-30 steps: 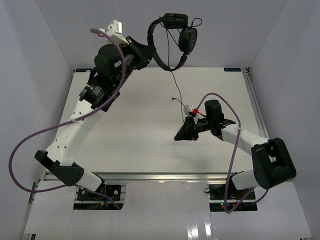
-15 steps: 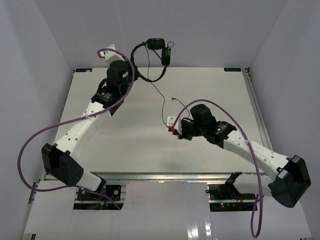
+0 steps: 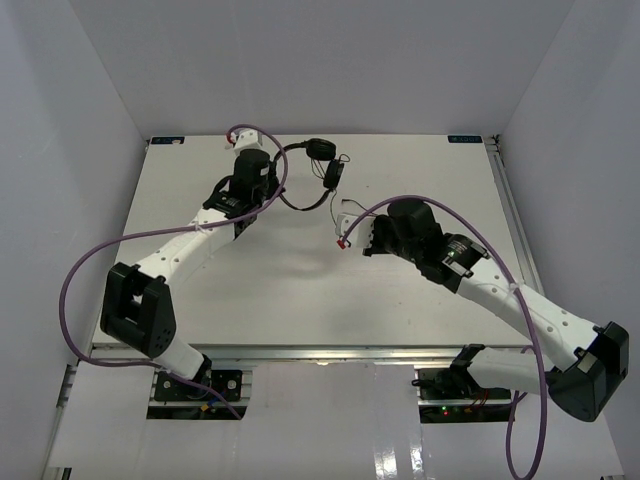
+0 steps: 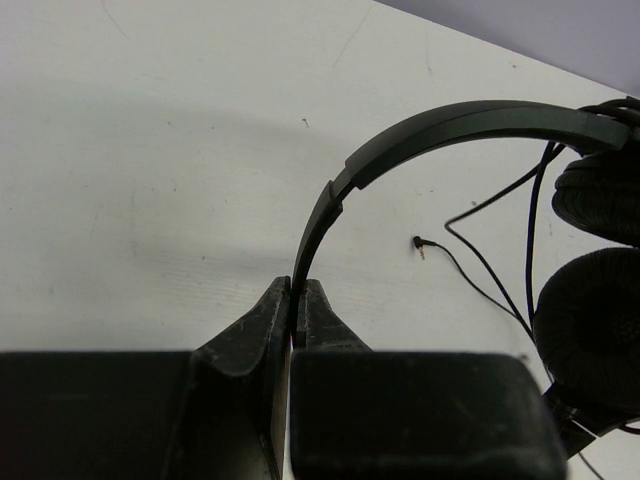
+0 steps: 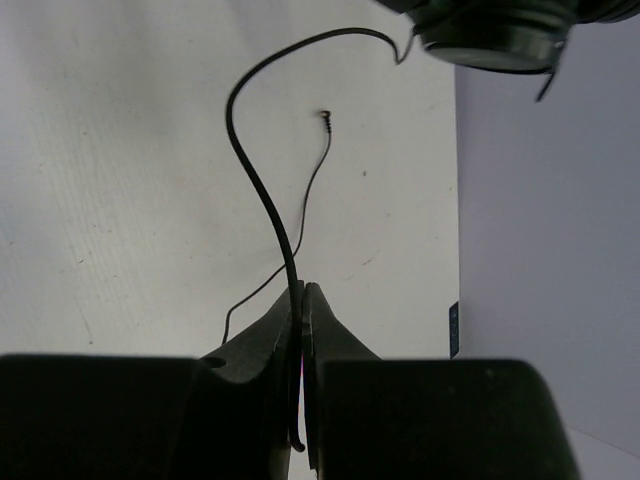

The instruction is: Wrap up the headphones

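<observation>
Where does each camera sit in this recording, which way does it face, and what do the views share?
Top external: above and behind the bases, looking down at the table; left arm, right arm and the headphones show.
Left wrist: on the left arm, looking along its fingers; left gripper shut on the headband.
Right wrist: on the right arm, looking along its fingers; right gripper shut on the cable.
Shared: both wrist views show the cable's plug on the table.

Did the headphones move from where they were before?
Yes. The headphones moved down the top view, toward the arms' bases: before they showed past the table's far edge, now they sit inside it.
</observation>
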Available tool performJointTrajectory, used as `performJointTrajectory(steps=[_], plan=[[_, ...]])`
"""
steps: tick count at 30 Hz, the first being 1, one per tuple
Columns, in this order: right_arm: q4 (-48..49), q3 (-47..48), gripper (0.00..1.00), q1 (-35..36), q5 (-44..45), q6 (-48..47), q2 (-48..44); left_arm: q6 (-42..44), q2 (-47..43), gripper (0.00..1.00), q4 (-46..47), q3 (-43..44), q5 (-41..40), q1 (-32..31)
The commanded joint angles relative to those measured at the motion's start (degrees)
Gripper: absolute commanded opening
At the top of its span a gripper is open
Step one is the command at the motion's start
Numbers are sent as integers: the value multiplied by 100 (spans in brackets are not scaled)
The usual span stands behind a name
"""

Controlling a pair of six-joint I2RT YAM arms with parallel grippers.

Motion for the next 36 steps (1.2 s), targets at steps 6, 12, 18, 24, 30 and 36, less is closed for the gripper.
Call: performJointTrajectory(steps=[6,12,18,24,30,36], plan=[[-218,-273,8,-17,-591,-1,-222,-4,-457,0,40,372,562,344],[-544,464,8,-31,-634,-73,-223,194,-105,0,84,263,572,409],[-910,1471,8,-39,-969,-45,46,227,500,0,295,107,932,415],[-663,1632,8,-22,-798,-136,281,380,866,0,529,-54,1632,261],[-117,1603,8,-44,-423,-108,544,757,849,0,632,-502,2575,-29],[458,1435,8,-412,-80,-203,620,1291,399,0,665,-1178,3196,-418]])
